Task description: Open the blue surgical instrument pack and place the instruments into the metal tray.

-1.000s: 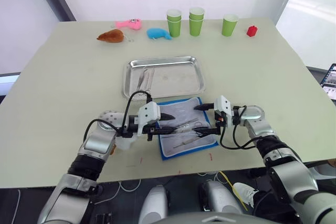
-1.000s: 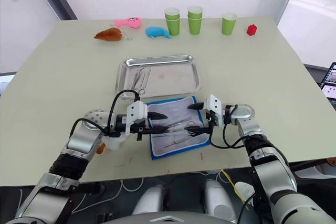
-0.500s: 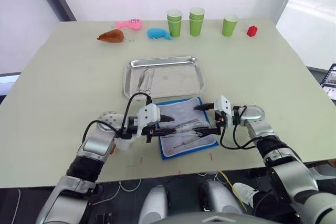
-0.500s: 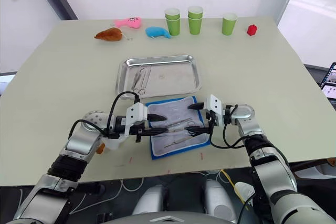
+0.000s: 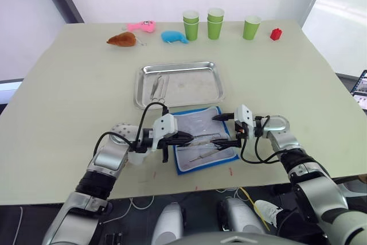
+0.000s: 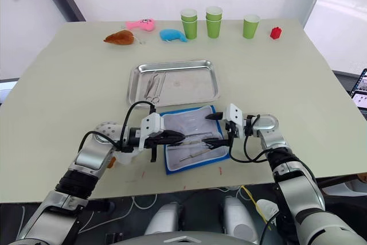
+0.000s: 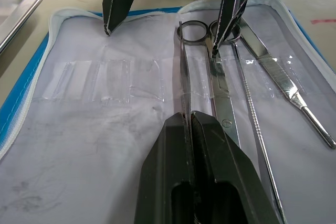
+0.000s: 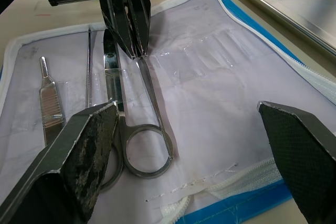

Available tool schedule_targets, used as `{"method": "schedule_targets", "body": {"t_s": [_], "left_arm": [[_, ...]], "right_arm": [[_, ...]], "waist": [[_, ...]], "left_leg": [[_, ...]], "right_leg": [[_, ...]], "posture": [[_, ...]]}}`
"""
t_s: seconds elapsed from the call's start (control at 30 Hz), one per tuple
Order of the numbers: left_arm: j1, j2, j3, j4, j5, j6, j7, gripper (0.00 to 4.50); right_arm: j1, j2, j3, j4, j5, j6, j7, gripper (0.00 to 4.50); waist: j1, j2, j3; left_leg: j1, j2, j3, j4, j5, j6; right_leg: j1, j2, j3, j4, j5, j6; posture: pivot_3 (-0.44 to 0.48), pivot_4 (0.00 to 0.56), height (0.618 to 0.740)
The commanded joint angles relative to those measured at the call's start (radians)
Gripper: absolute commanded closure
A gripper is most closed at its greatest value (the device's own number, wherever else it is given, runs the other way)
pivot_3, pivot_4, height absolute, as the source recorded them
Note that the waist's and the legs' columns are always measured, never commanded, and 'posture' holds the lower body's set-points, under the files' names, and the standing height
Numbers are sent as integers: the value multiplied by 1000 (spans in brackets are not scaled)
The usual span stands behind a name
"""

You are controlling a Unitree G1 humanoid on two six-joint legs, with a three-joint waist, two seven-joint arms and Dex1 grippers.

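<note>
Blue surgical instrument pack (image 5: 202, 140) lying open on the tabletop (image 5: 74, 96), at 6 o'clock of the metal tray (image 5: 180, 84). The left gripper (image 7: 186, 121) has its fingers closed on a thin flat tool beside the ring-handled scissors (image 7: 202, 72), while the right gripper (image 8: 199, 129) holds its fingers spread wide over the ring end; to do this step well, the flat tool should probably be drawn straight along its length out of the clear sleeve (image 7: 94, 80), kept level, with the right gripper pinning the lining. The tray already holds a few instruments (image 5: 158, 85) toward its 9 o'clock side; the scissors, a straight tool (image 7: 286, 85) and a thin probe (image 7: 252, 114) remain in the pack.
</note>
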Motion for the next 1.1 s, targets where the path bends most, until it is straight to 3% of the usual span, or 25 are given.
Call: {"method": "schedule_targets", "body": {"t_s": [0.03, 0.43, 1.1], "left_arm": [[-6, -14, -17, -17, 4, 7, 4, 4375], [-18, 24, 1, -39, 19, 19, -3, 4375], [-72, 159, 7, -242, -5, 246, -63, 4375]], "right_arm": [[76, -20, 48, 81, -73, 47, -20, 0], [80, -22, 48, 76, -72, 49, -20, 0], [83, -12, 49, 75, -71, 50, -28, 0]], "waist": [[1, 0, 0], [2, 0, 0], [1, 0, 1]], "left_leg": [[0, 0, 0, 0, 0, 0], [0, 0, 0, 0, 0, 0], [0, 0, 0, 0, 0, 0]], "right_leg": [[0, 0, 0, 0, 0, 0], [0, 0, 0, 0, 0, 0], [0, 1, 0, 0, 0, -1]], "posture": [[0, 150, 740], [0, 150, 740], [0, 150, 740]]}}
